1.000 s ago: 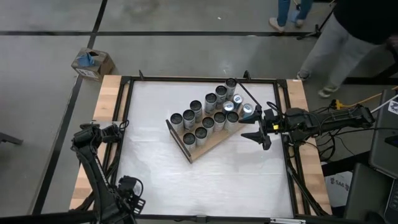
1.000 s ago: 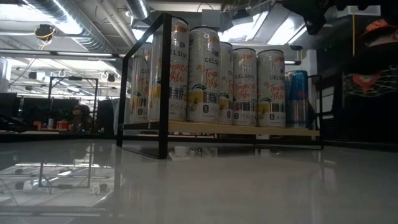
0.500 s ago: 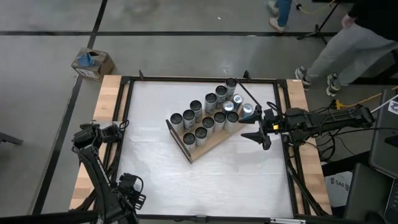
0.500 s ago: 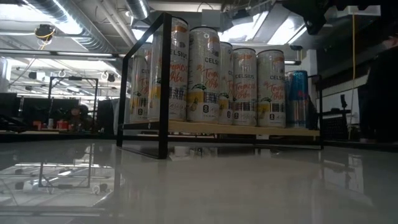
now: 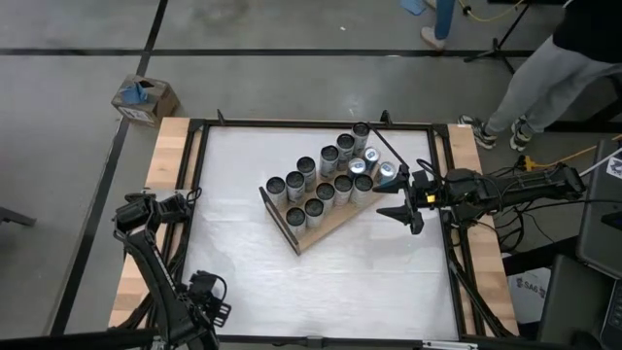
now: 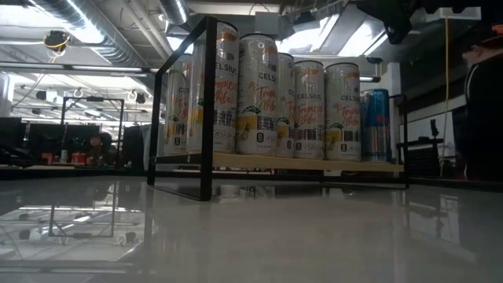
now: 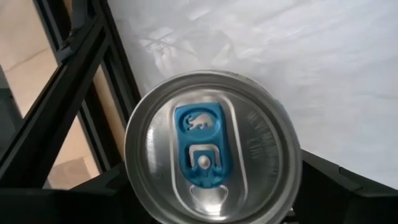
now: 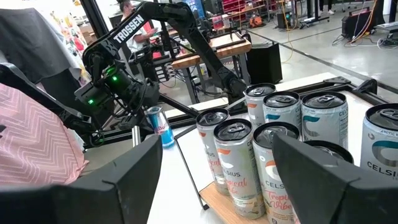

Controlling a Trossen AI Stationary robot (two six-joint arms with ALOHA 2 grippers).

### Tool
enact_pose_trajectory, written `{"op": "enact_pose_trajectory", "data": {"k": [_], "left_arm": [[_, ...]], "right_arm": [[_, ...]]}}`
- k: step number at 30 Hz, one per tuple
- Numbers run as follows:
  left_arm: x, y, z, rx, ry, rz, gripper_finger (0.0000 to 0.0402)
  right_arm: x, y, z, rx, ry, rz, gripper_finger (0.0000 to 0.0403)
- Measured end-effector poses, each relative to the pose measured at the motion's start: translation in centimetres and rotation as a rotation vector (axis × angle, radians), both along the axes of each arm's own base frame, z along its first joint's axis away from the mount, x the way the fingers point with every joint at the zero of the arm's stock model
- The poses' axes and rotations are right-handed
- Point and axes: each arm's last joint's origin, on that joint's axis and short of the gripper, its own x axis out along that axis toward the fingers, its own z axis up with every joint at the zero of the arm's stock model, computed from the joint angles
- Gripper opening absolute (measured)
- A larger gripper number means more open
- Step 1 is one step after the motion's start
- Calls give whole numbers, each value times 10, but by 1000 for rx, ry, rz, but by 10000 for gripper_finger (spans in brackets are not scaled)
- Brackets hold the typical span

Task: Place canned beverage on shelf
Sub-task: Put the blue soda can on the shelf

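The shelf (image 5: 326, 222), a wood-grain board set slantwise at the table's middle, carries several upright cans (image 5: 321, 185); the low view shows them in a row (image 6: 259, 94) on the board (image 6: 314, 163). At the table's near left corner my left gripper (image 5: 207, 295) points steeply down, shut on a silver canned beverage with a blue tab (image 7: 208, 149), seen blue and silver in the right wrist view (image 8: 160, 127). My right gripper (image 5: 406, 202) hangs level by the shelf's right end, open, fingers wide and nothing between them (image 8: 217, 152). My left gripper pinches the can between its two fingers (image 7: 339, 186), which come from above and stand on opposite sides of it just below the rim (image 7: 292, 168). The can top hides the pads. The can stays upright; whether its base rests on the table I cannot tell.
Black frame rails (image 5: 199, 185) and pale wooden planks (image 5: 165, 156) border the white table (image 5: 253, 262). A blue can (image 6: 376, 124) stands at the shelf's right end. A cardboard box (image 5: 144, 97) sits on the floor; a person (image 5: 554, 68) walks beyond the far right corner.
My left gripper has sunk a little with the can at the near left corner, still shut on it. The person behind the table has walked along the far right side.
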Motion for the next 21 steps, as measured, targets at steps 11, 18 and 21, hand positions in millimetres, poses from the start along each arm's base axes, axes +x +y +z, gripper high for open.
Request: {"op": "enact_pose_trajectory", "data": {"k": [11, 18, 21], "left_arm": [[6, 3, 0, 64, -113, -30, 289], [11, 6, 0, 71, -128, -25, 288], [12, 6, 0, 71, -127, -22, 278]], "right_arm": [[0, 0, -1, -1, 6, 0, 294], [0, 0, -1, -1, 6, 0, 294], [0, 0, -1, -1, 6, 0, 294]]}}
